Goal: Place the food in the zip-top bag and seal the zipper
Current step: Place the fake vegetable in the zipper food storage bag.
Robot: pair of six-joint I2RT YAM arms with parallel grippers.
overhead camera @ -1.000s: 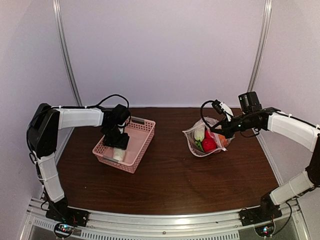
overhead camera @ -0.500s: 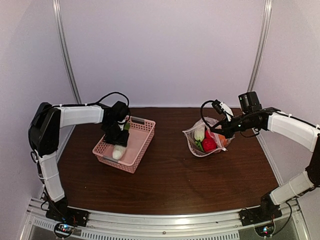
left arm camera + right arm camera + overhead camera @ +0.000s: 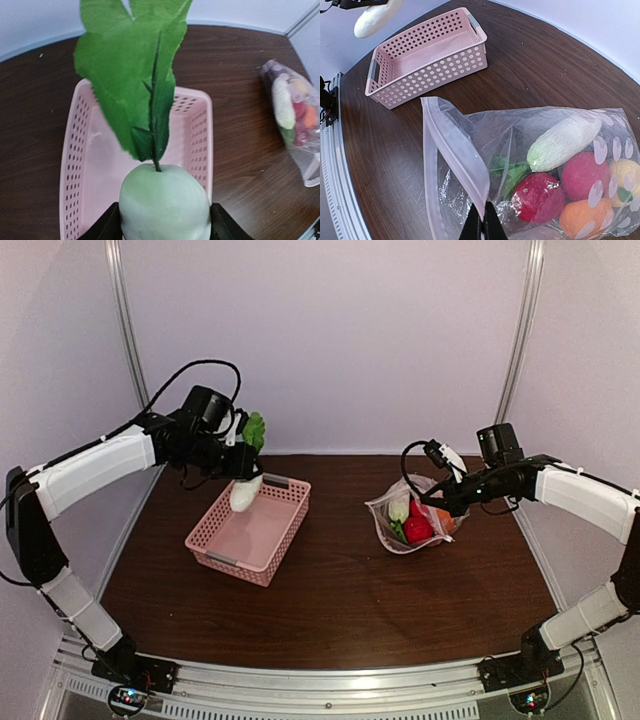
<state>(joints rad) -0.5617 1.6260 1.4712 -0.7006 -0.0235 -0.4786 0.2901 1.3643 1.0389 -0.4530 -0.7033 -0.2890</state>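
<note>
Dark wood table (image 3: pixel 330 610) under pale walls, with a pink basket (image 3: pixel 262 570) left of centre and a clear bag (image 3: pixel 392 540) at the right. Most of the job looks done: a white radish (image 3: pixel 565 142), two red pieces, an orange one and a yellow one already lie inside the bag, though I cannot make out a purple one. The right pincer (image 3: pixel 482 227) is clamped on the bag's mouth edge, holding the zipper strip (image 3: pixel 455 150) up so the mouth gapes toward the basket. The left pincer (image 3: pixel 240 472) grips the last radish (image 3: pixel 243 493) by its white body, leaves up, in the upper left of the frame above the basket's far edge — no other food shows in the basket. What is left is carrying it across, dropping it in and pressing the zipper shut. A second ago that pincer was down inside the basket at the radish; now it is raised with it, while the right arm and bag have not shifted.
</note>
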